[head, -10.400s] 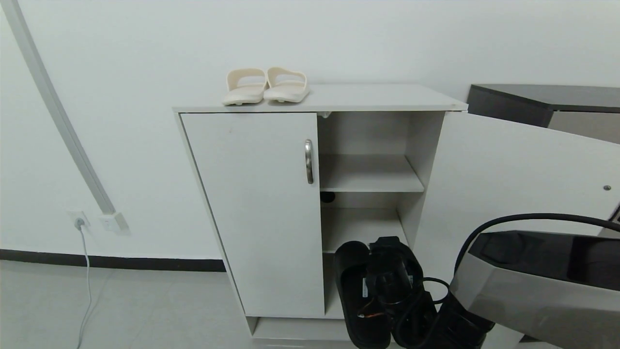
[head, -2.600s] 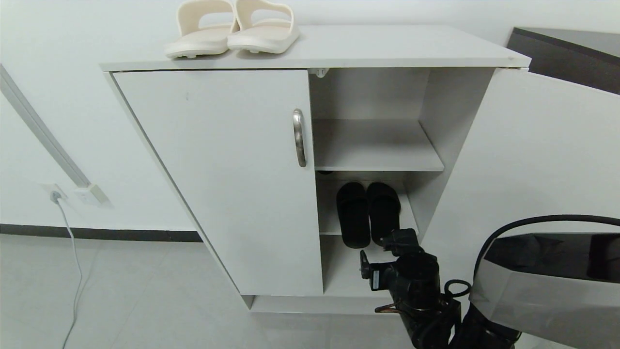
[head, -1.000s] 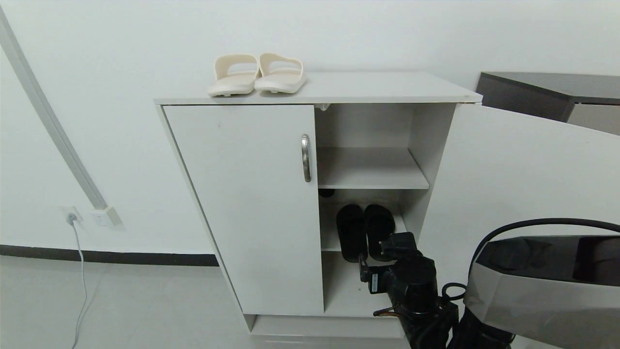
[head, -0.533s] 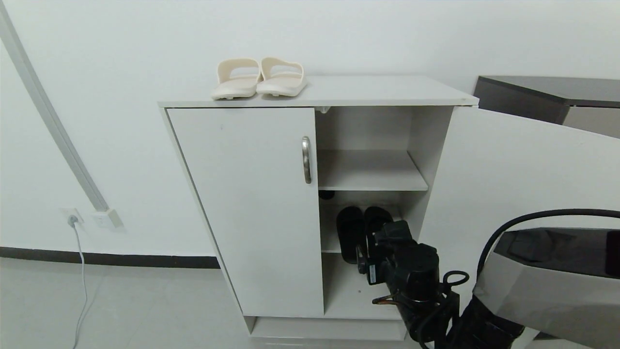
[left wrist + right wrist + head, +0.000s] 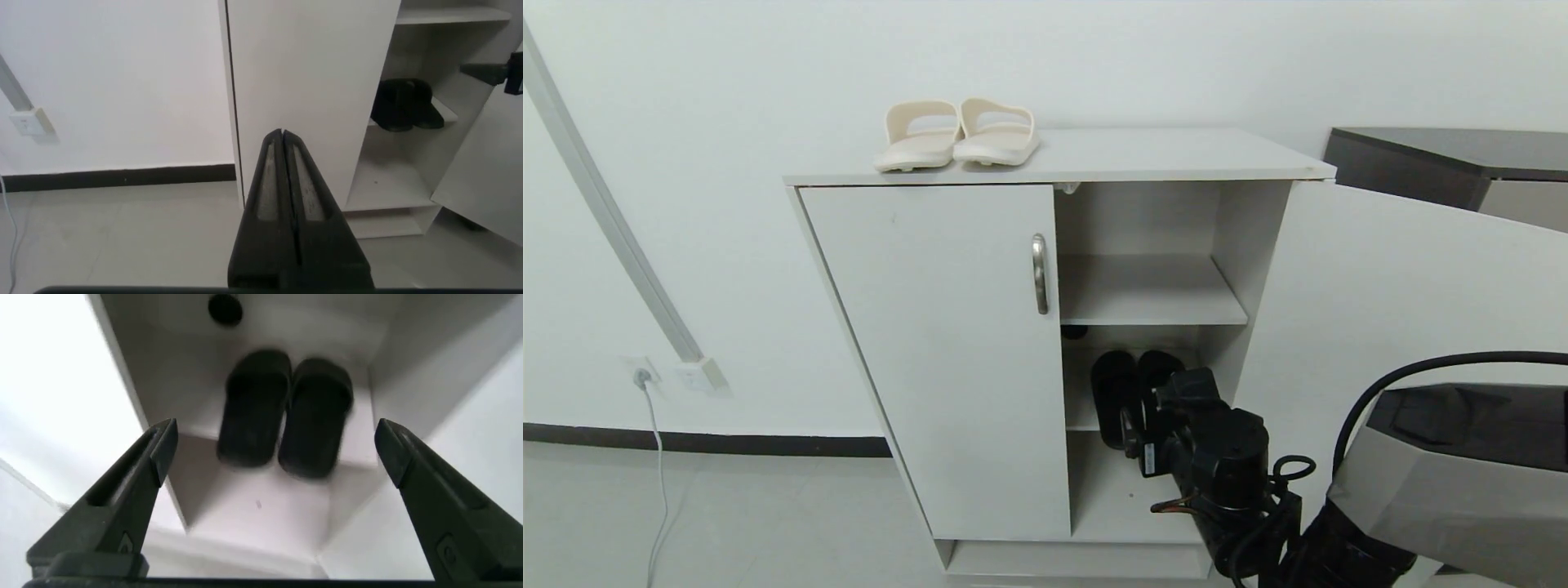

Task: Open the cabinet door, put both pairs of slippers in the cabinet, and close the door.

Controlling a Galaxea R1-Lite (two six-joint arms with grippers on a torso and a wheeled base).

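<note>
black slippers (image 5: pixel 1112 392) partly hidden, open door (image 5: pixel 1388 286) cut off

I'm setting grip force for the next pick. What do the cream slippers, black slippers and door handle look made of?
Cream slippers: probably moulded foam or soft rubber, matte; strap and thick sole look like one smooth piece.
Black slippers: seemingly the same kind, matte, no gleam.
Handle: metal, satin finish, judging by its silvery sheen.

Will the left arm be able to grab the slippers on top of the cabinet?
Probably, but not yet. The cream slippers sit uncovered on the cabinet top. The left gripper is shut and low, facing the closed door, so it must rise and open.
</note>
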